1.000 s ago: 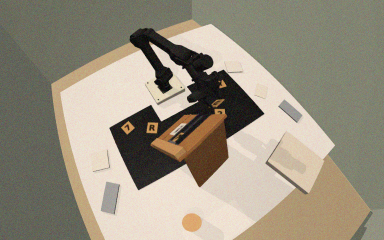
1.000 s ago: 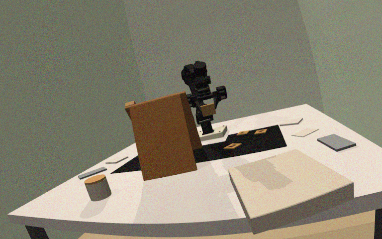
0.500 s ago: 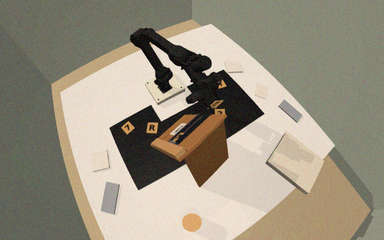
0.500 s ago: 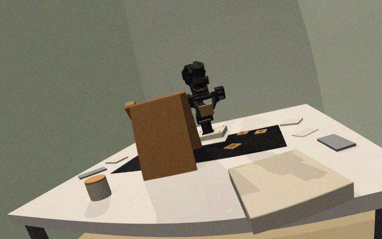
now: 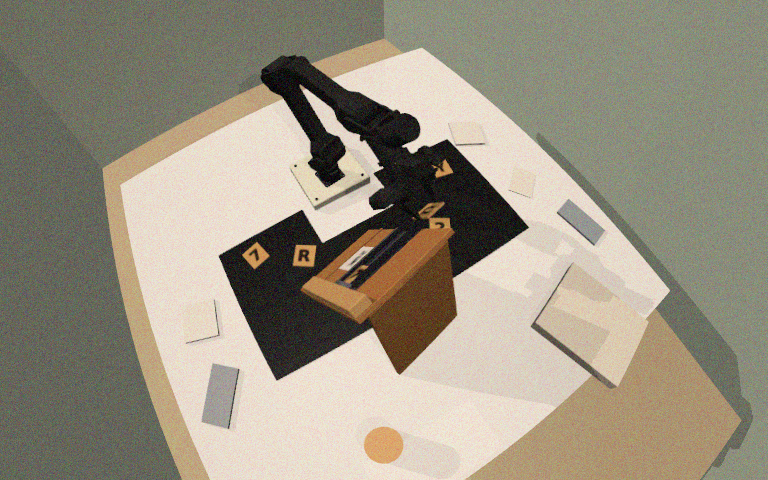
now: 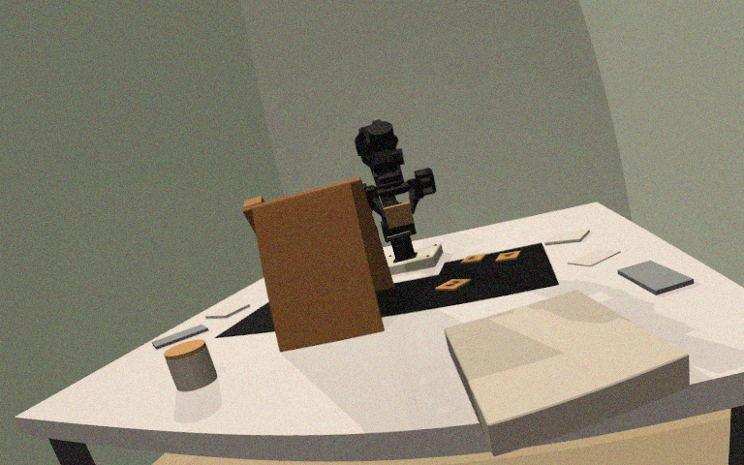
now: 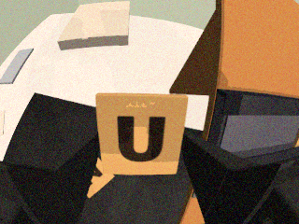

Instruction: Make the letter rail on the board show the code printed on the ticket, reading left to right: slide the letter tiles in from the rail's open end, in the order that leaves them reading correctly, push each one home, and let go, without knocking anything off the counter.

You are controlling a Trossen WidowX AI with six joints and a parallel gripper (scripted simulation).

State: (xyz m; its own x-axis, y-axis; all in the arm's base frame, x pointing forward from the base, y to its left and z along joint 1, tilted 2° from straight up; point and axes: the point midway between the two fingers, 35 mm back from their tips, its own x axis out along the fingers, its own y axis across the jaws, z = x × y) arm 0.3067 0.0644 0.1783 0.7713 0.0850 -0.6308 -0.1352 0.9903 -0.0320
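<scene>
My gripper (image 5: 423, 211) (image 6: 397, 214) (image 7: 141, 137) is shut on the U tile (image 5: 431, 209) (image 6: 397, 215) (image 7: 175, 135), held upright just off the rail's right end in the top view. The letter rail (image 5: 390, 247) (image 7: 262, 104) is a dark channel on the slanted wooden board (image 5: 416, 274) (image 6: 318, 263) (image 7: 262, 47). An orange tile (image 5: 355, 276) sits at its left end, letter unreadable. The ticket (image 5: 356, 258) lies above the rail; its print is too small to read. Loose tiles are 7 (image 5: 255, 262), R (image 5: 304, 263), Y (image 5: 444, 169) and a partly hidden one resembling 2 (image 5: 439, 221) (image 6: 441, 286).
The black mat (image 5: 271, 328) (image 6: 526, 274) lies under the board. The exterior view shows three tiles on the mat, two at the back and a nearer one. A large beige block (image 5: 589, 328) (image 6: 559, 356), grey slabs and an orange-topped cylinder (image 5: 383, 444) (image 6: 192, 367) stand around.
</scene>
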